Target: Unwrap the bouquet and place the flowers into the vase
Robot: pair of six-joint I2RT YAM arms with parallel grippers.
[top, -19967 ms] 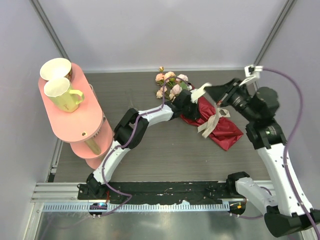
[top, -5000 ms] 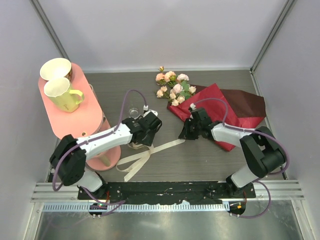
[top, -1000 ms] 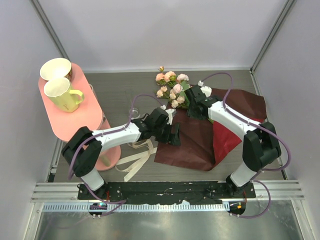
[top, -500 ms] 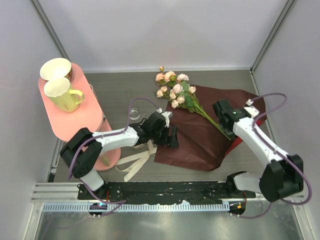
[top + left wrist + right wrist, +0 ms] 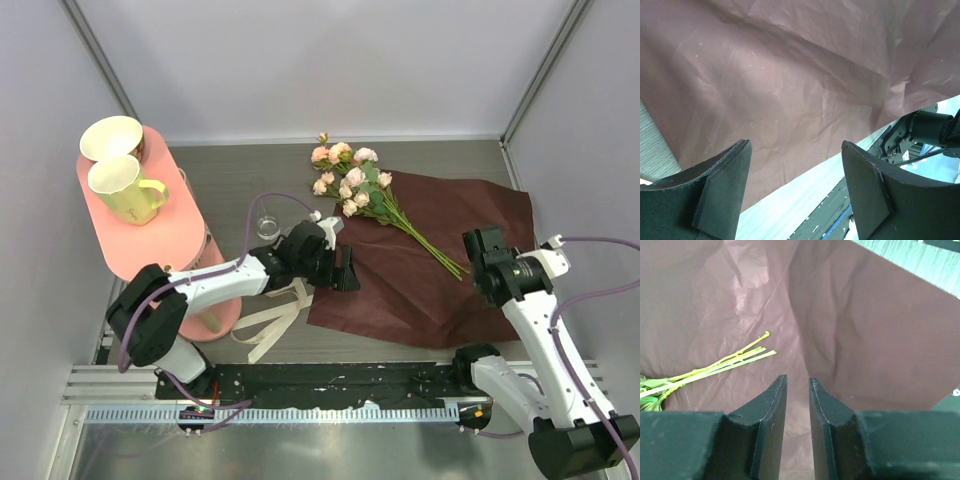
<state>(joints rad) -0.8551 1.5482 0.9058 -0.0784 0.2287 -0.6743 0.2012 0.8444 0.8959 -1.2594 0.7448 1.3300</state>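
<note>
Flowers (image 5: 355,190): one bunch lying on the paper. I count perhaps ten pale pink and peach heads, but they crowd together, so the count is unsure.
Stem ends (image 5: 757,349): three cut tips show in the right wrist view. The heads are cut off at its left edge.
Paper (image 5: 420,290): one dark red sheet, spread flat on the table (image 5: 250,180). The flower heads spill just past its far left corner.
Vase (image 5: 267,226): one, clear glass, upright, standing off the paper to its left, between the pink stand (image 5: 165,240) and the flowers. Its outline is faint.
Ribbon (image 5: 268,318): one cream strip, looped loose on the table, left of the paper.
Cups: two on the stand's top tier, a cream cup (image 5: 110,137) and a yellow-green mug (image 5: 122,187). The lower tier is mostly hidden.
Left gripper (image 5: 796,150): jaws spread wide with nothing between them, over the paper's left edge.
Right gripper (image 5: 797,382): jaws nearly together with only a thin slit between them, gripping nothing, above the paper just right of the stem ends.
</note>
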